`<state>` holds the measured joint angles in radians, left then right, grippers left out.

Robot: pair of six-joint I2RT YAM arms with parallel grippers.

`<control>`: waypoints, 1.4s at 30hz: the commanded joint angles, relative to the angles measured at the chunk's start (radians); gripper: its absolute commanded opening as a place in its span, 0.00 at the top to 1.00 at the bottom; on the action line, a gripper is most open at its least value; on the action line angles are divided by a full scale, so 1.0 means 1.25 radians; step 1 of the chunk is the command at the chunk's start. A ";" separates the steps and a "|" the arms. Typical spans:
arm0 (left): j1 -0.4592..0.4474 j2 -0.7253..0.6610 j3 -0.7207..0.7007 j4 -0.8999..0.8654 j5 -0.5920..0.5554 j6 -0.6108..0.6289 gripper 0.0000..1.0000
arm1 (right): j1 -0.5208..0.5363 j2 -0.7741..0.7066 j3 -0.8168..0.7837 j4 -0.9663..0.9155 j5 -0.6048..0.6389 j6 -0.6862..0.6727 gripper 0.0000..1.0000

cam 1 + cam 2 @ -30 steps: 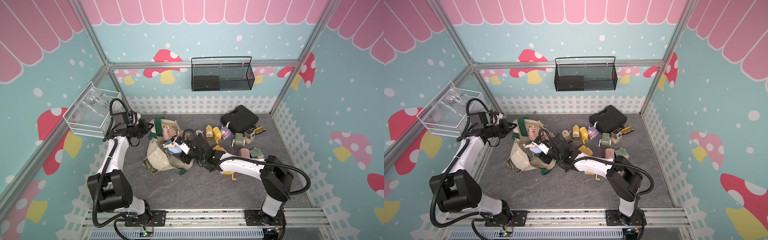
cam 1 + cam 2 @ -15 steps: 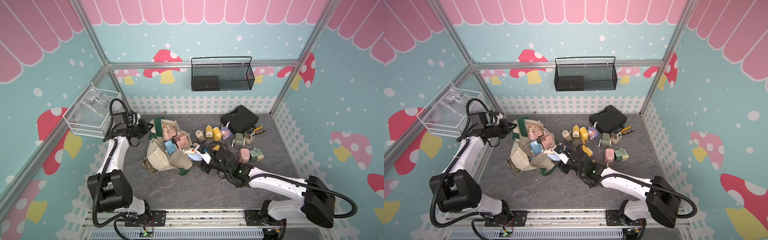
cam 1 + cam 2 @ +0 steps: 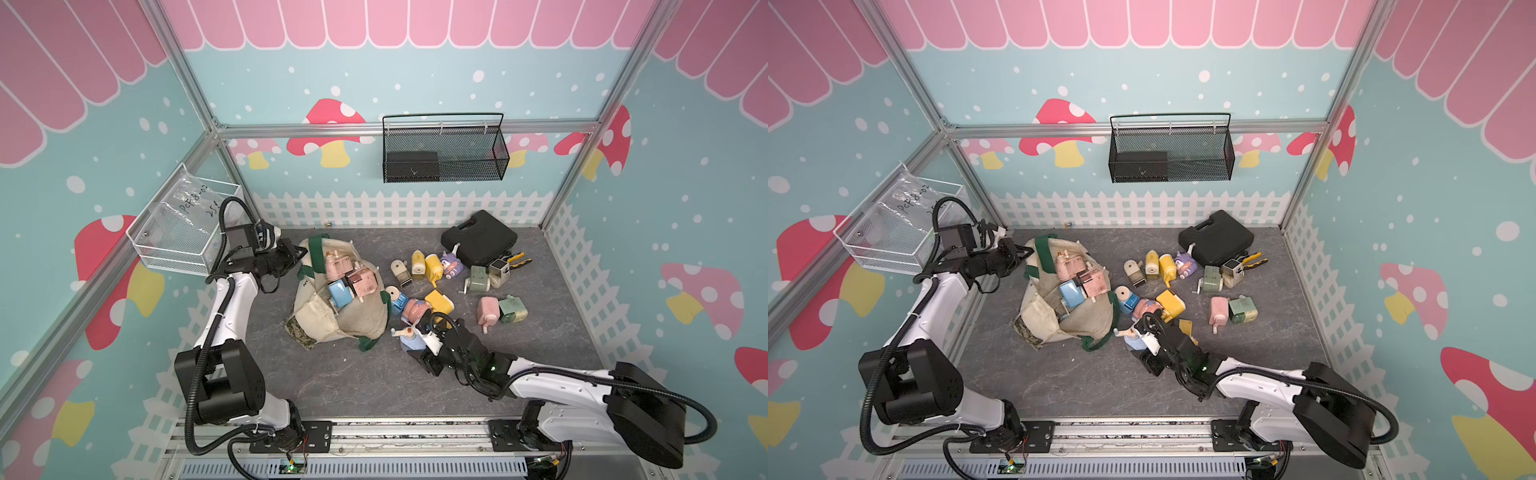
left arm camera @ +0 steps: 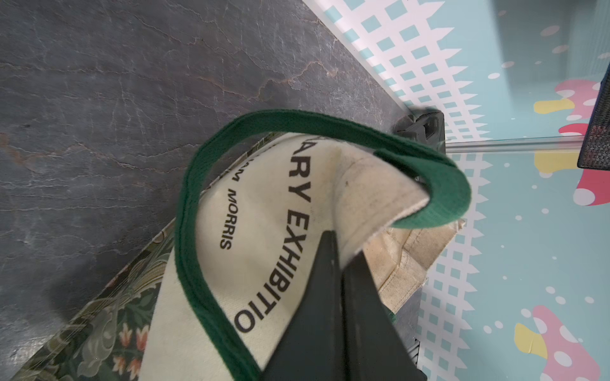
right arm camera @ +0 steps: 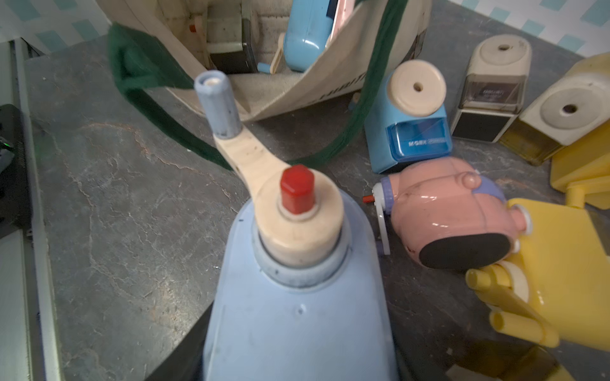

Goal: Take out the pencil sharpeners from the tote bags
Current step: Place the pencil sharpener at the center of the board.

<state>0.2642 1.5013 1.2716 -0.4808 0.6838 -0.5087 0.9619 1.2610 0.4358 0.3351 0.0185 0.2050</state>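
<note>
Over on the left half of the tabletop, the tote bag (image 3: 353, 322) is the big one: soft cream canvas, slumped, mouth gaping toward the middle. It flops, so I've got it by the rim. My left gripper (image 4: 343, 250) is pinched tight on the canvas edge near the green strap (image 4: 186, 211).

Inside I count two pink sharpeners (image 3: 338, 264) and a blue sharpener (image 3: 340, 293). My right wrist view shows a beige-and-black sharpener (image 5: 227, 36) deeper in.

Up on the walls, the black mesh basket (image 3: 444, 166) holds one dark block, and the white wire basket (image 3: 183, 245) holds a clear plastic bag.

Out on the table, a dozen or so loose sharpeners (image 3: 434, 266) lie scattered between the bag and the black case (image 3: 478, 239).

Now the small stuff. My right gripper (image 3: 419, 345), jaws about half-spread, is clamped across the pale blue sharpener (image 5: 297, 313), just beside the bag's near strap. Whether it touches the table, I can't tell. It's hard, smooth plastic, light I'd judge, and probably slippery. So grip the boxy body, never the crank (image 5: 244, 155), which would likely swing.
</note>
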 commanded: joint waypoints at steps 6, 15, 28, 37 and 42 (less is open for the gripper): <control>0.000 -0.018 -0.013 -0.011 -0.003 0.004 1.00 | -0.003 0.211 0.032 0.250 -0.024 0.049 0.54; 0.001 -0.020 -0.013 -0.012 -0.005 0.006 1.00 | -0.003 0.334 0.090 0.263 -0.014 0.066 0.47; 0.000 -0.024 -0.012 -0.012 -0.004 0.004 1.00 | -0.001 0.245 0.088 0.211 -0.055 0.002 0.14; 0.000 -0.025 -0.013 -0.012 -0.003 0.004 1.00 | -0.001 0.074 0.118 0.044 -0.091 -0.123 0.10; 0.000 -0.027 -0.012 -0.011 -0.002 0.003 1.00 | -0.004 -0.033 0.147 -0.004 -0.075 -0.167 0.08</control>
<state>0.2642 1.4956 1.2682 -0.4812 0.6834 -0.5091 0.9619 1.2686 0.5804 0.3878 -0.0795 0.0624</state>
